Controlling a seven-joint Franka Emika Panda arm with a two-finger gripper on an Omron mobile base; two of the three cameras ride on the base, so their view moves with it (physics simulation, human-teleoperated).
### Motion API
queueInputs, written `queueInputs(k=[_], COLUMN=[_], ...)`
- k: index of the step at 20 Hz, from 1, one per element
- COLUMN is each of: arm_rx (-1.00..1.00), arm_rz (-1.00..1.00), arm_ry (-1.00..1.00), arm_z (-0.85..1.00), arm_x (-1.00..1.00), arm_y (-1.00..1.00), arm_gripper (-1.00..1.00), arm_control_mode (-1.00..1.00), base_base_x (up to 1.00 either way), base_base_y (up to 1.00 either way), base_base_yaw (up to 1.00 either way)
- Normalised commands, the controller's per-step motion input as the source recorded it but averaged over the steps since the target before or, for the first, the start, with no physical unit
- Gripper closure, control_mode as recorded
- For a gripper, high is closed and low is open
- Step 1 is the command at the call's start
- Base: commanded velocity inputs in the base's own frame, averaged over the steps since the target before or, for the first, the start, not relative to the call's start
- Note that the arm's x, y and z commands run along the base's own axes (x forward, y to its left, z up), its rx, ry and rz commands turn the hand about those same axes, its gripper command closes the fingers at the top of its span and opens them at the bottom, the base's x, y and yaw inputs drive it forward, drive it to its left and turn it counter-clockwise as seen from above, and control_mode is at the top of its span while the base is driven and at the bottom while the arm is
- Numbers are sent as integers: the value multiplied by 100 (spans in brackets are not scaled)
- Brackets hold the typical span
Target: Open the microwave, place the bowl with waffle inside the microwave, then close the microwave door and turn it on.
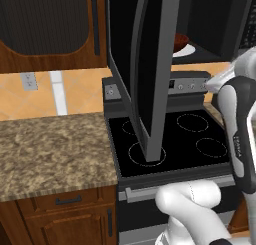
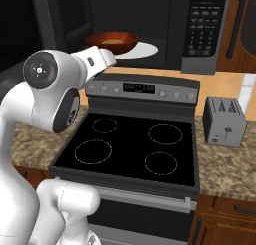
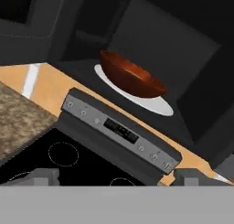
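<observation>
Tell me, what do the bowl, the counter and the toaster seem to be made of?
Bowl: probably glazed ceramic; reddish-brown with a soft sheen.
Counter: looks like polished granite; speckled brown and beige.
Toaster: likely brushed metal; plain matte grey. All is rendered, so uncertain.

The microwave (image 2: pixel 200 29) is black and dark grey, with a white plate (image 2: pixel 142 50) inside. The bowl (image 2: pixel 112 41) is reddish-brown. The stove (image 2: pixel 130 149) is black with thin white rings. The counter (image 1: pixel 50 149) is speckled brown, and the toaster (image 2: pixel 223 121) is grey.
</observation>
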Motion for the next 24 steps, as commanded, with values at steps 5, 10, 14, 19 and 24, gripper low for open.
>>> queueInputs(k=[5, 10, 14, 19, 24], arm_rx=[71, 59, 16, 14, 9], arm_rz=[-33, -44, -36, 0, 18], arm_ry=[4, 4, -11, -10, 2], arm_z=[0, -22, -45, 11, 24], arm_x=[-19, -31, -77, -81, -57], arm_y=[0, -1, 23, -15, -2], arm_gripper=[-100, -100, -100, -100, -100], arm_control_mode=[-100, -100, -100, -100, -100], base_base_x=[0, 0, 0, 0, 0], base_base_y=[0, 0, 0, 0, 0], base_base_yaw=[0, 0, 0, 0, 0])
